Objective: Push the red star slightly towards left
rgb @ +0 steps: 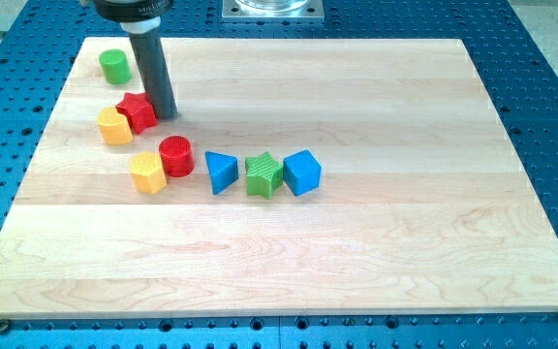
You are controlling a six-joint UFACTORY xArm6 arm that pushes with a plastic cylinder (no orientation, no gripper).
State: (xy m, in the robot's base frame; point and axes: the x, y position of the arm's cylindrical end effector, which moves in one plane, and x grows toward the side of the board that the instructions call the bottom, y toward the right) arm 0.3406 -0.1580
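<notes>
The red star (pixel 137 111) lies at the board's upper left, touching a yellow block (pixel 114 126) on its left. My tip (pixel 166 115) stands right beside the star's right side, touching or nearly touching it. The dark rod rises from there to the view's top.
A green cylinder (pixel 115 66) stands above the star near the board's corner. Below lie a yellow block (pixel 148 172), a red cylinder (pixel 175 155), a blue triangle (pixel 221 172), a green star (pixel 263 174) and a blue cube (pixel 301 173). The wooden board (pixel 356 252) rests on a blue perforated table.
</notes>
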